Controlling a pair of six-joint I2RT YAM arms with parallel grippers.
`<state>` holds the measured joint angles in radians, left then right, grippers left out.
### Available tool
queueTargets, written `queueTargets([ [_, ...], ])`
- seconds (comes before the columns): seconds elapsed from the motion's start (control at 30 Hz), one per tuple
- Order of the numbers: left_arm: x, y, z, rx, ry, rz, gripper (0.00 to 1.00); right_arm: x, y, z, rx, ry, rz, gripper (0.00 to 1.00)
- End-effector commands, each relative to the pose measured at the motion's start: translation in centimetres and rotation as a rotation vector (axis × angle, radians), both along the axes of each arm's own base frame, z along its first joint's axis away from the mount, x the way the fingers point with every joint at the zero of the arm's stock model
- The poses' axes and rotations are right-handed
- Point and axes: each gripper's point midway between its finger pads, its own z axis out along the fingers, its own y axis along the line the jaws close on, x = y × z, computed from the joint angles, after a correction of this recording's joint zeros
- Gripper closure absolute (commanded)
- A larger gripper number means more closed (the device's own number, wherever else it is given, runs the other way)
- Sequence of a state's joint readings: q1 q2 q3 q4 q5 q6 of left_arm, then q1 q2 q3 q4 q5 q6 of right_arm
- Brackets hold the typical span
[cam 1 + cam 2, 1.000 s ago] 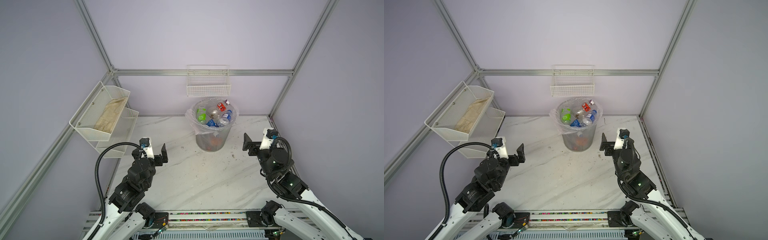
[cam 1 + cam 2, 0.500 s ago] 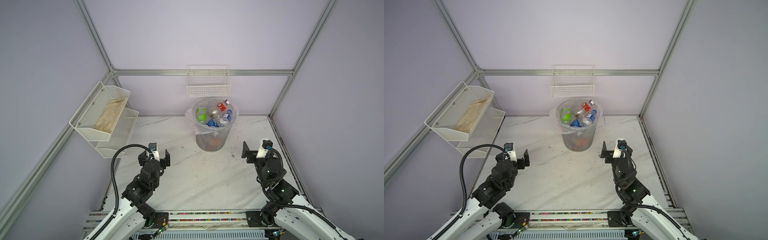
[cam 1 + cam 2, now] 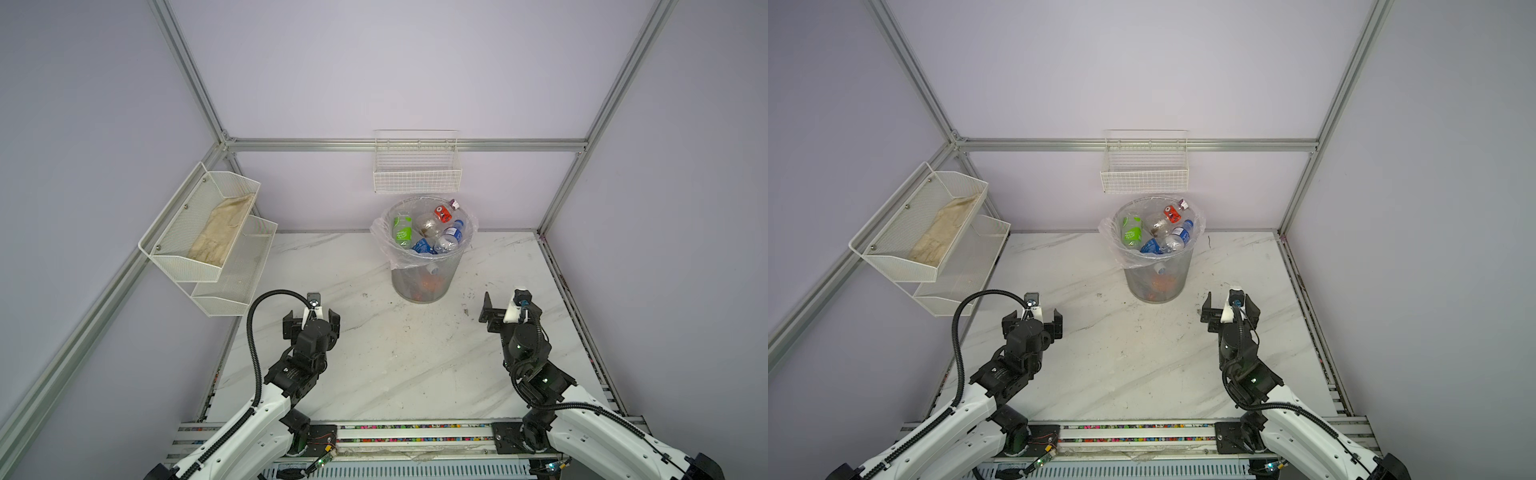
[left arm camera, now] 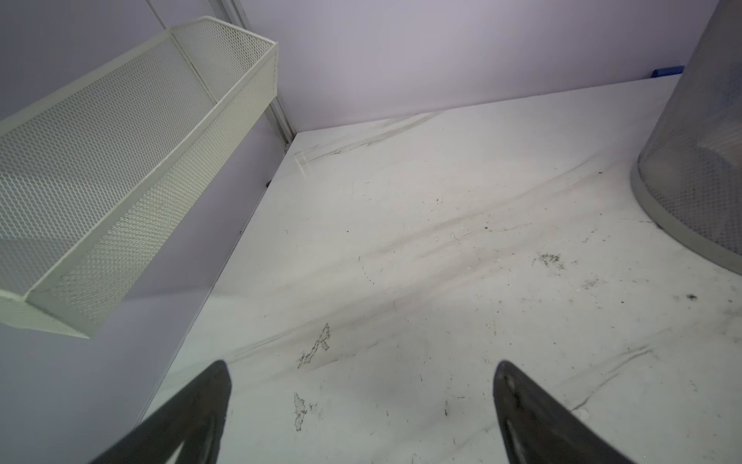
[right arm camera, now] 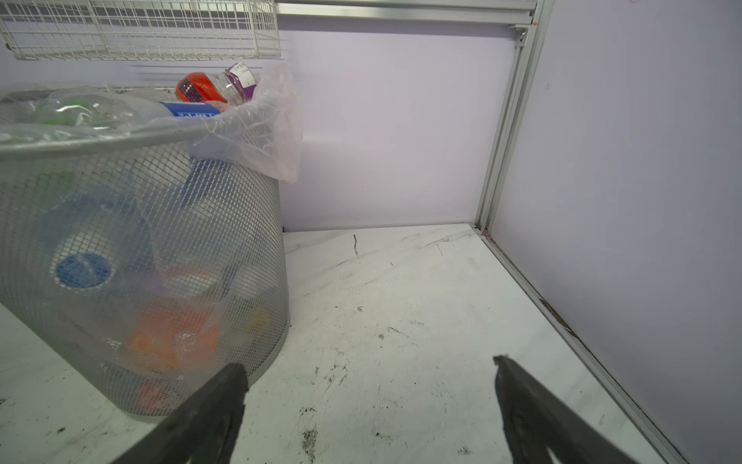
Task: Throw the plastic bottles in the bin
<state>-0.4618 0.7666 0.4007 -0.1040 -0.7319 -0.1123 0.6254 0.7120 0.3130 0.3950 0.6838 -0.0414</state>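
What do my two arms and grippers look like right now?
The left arm and right arm match: white lower links, black joint housings toward the wrist. The left gripper and right gripper are black, with flat tapered jaws and a white camera mount. A ribbed black cable loops off the left arm; a thinner black cable curls along the right.
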Motion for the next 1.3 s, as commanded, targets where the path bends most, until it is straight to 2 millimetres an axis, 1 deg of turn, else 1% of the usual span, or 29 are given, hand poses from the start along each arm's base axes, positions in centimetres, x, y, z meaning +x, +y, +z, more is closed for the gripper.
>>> queueTargets([
  [0.0, 0.5, 0.4, -0.5, -0.019, -0.025, 0.020, 0.00, 0.0, -0.6, 0.1, 0.044, -0.044, -0.039, 0.03],
  [0.13, 0.8, 1.1, -1.8, -0.009, 0.003, 0.052, 0.00, 0.1, -0.6, -1.5, 0.046, -0.027, -0.045, 0.03],
  [0.2, 0.7, 1.2, -2.9, -0.004, 0.022, 0.062, 0.00, 0.1, -0.7, -2.1, 0.051, -0.027, -0.054, 0.02],
  [0.3, 0.5, 1.6, -4.2, -0.005, 0.047, 0.094, 0.00, 0.0, -0.8, -2.8, 0.062, -0.030, -0.061, 0.03],
  [0.4, 0.2, 2.0, -4.8, -0.005, 0.069, 0.127, 0.00, 0.1, -0.8, -3.2, 0.065, -0.034, -0.061, 0.02],
  [0.67, 0.0, 2.2, -4.9, 0.010, 0.083, 0.145, 0.00, 0.5, -1.2, -3.3, 0.066, -0.052, -0.103, 0.02],
  [0.83, -0.3, 2.5, -4.7, -0.011, 0.062, 0.173, 0.00, 0.0, -1.9, -3.0, 0.085, -0.075, -0.129, 0.03],
  [1.0, 0.0, 2.4, -4.1, -0.009, 0.002, 0.149, 0.00, 0.0, -2.4, -3.0, 0.091, -0.081, -0.162, 0.03],
  [1.17, 1.7, 3.0, -4.1, -0.033, -0.014, 0.161, 0.00, 0.3, -3.1, -3.1, 0.103, -0.100, -0.209, 0.03],
  [1.27, 3.0, 3.1, -4.3, -0.042, -0.005, 0.159, 0.00, 0.6, -4.2, -3.3, 0.164, -0.141, -0.249, 0.03],
])
